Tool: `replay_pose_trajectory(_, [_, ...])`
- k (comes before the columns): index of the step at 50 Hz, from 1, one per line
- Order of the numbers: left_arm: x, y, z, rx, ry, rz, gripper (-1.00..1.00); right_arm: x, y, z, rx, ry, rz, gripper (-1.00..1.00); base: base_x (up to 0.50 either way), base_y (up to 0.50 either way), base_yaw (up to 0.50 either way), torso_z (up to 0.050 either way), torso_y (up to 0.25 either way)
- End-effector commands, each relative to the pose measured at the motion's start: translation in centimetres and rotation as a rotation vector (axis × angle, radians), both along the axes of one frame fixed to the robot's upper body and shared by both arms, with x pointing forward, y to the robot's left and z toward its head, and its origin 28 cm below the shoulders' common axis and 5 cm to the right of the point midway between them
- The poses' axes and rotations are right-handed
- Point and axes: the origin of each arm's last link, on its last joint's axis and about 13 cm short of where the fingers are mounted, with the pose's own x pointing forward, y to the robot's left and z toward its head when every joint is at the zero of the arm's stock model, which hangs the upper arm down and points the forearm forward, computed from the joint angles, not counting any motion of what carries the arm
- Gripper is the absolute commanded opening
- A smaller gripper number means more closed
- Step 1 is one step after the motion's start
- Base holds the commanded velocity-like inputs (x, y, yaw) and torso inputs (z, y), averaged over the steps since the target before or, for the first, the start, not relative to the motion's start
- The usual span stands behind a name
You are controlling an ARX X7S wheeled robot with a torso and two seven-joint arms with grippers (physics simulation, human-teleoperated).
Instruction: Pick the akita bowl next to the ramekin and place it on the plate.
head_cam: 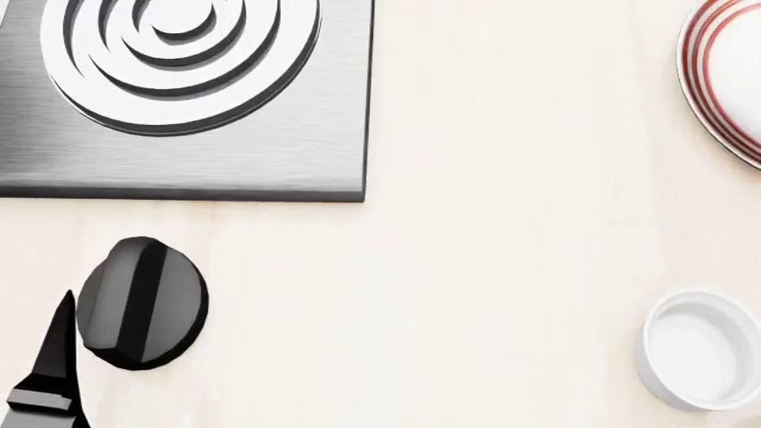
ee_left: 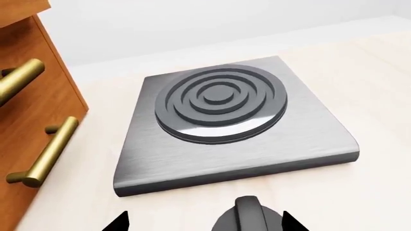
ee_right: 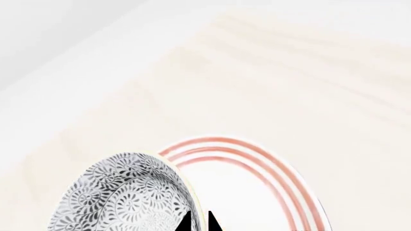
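One patterned bowl pinched at its rim by the right gripper, one plate, one ramekin; the left gripper spread.

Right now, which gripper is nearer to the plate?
Right. The right gripper grips the akita bowl at the plate; the left gripper is by the black knob, far across the counter.

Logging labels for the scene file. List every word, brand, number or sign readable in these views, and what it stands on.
None readable. The hob, its knob, the ramekin, the plate, the akita bowl and the drawer front carry only rings, floral pattern or plain surfaces.
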Motion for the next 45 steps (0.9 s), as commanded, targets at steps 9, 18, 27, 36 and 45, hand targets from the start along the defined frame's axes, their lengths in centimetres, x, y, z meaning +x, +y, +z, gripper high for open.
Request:
replay_pose_trajectory(9, [0.3,-0.3,0.3,-0.019,-0.025,-0.034,1.00,0.8,0.7,-0.7,-0.014,-0.016,0.026,-1.00,0.00,0.00,0.00,0.000,0.000])
replay_pose_trajectory(18, [0.3,-0.2,0.3,-0.019,-0.024,-0.032,1.00,1.0,0.8,-1.2,-0.016,-0.008,0.031,-1.00,0.00,0.00,0.00,0.000,0.000])
replay_pose_trajectory(27, [0.3,-0.2,0.2,-0.020,-0.023,-0.032,1.00,1.2,0.9,-1.6,-0.019,-0.001,0.032,-1.00,0.00,0.00,0.00,0.000,0.001])
replay_pose_trajectory(36, [0.3,-0.3,0.2,-0.019,-0.022,-0.033,1.00,1.4,0.8,-2.2,-0.018,0.009,0.028,-1.00,0.00,0.00,0.00,0.000,0.000])
replay_pose_trajectory(45, [0.2,-0.3,0.1,-0.019,-0.020,-0.033,1.00,1.5,0.7,-2.3,-0.021,0.014,0.025,-1.00,0.00,0.00,0.00,0.000,0.001])
